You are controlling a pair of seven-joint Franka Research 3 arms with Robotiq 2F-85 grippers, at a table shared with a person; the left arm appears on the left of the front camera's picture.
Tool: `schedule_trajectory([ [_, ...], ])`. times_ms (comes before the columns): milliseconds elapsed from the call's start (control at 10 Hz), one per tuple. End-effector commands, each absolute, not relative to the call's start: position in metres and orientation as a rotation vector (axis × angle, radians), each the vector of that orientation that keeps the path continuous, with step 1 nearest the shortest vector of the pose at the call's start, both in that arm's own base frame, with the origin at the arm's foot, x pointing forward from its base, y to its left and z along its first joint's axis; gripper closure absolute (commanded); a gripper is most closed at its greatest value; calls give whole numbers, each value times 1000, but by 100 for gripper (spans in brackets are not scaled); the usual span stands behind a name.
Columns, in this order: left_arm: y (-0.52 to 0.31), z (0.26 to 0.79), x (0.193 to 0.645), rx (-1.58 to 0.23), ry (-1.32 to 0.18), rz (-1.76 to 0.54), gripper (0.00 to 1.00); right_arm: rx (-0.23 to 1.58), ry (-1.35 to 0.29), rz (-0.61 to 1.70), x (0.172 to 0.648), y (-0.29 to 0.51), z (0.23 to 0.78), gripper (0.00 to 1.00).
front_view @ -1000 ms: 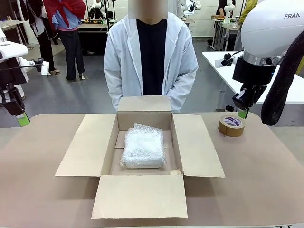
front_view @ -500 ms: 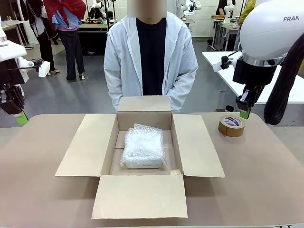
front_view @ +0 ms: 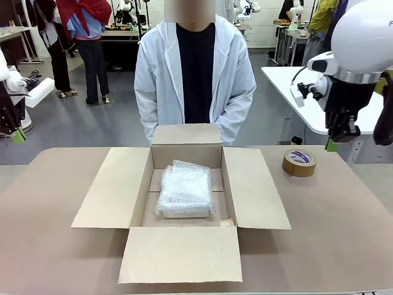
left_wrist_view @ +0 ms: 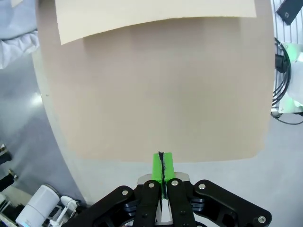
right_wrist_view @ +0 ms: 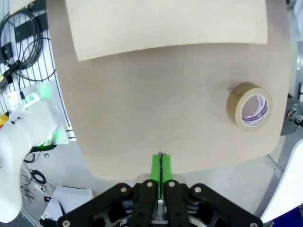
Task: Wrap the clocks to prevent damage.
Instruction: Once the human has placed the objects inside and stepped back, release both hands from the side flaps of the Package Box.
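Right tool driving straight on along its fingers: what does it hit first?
Likely bare table near its edge. The right tool is shut, and the tape roll sits off to one side. Depth unclear.

Clocks (front_view: pixel 185 192) in open box (front_view: pixel 255 190); tape roll (front_view: pixel 299 163) near right gripper (front_view: pixel 332 146), seemingly closed.

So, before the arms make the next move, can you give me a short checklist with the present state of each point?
1. The whitish bubble-wrap bundle lies inside the open brown cardboard box: ok.
2. The bundle is taped closed: cannot tell.
3. The left gripper is shut, empty, away from the box: ok.
4. The right gripper is shut, empty, away from the box: ok.
5. The brown tape roll lies flat on the tan table, apart from the box: ok.
6. Hands of the person are away from the box: cannot tell, they are hidden.
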State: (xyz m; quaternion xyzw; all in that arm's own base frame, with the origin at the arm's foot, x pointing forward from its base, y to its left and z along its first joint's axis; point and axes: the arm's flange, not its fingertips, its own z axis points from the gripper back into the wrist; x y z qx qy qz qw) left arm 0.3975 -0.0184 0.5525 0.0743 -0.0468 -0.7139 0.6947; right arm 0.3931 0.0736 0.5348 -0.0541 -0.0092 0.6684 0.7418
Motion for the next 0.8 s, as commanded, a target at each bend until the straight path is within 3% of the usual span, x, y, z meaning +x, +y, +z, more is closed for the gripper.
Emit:
schedule_trajectory([
  [0,-28,554,396,190,-85,-1600,99,-124,-9,1306,392,87,530,99],
  [300,-22,553,397,171,-101,-1600,99,-124,-16,1369,392,81,533,99],
  [400,3,547,409,-168,-210,-1658,99,144,-111,1498,402,51,528,99],
  [500,28,536,412,-326,-252,-1680,99,364,-240,1528,411,13,519,99],
  [700,58,524,409,-447,-343,-1680,99,523,-404,1454,420,-36,502,99],
])
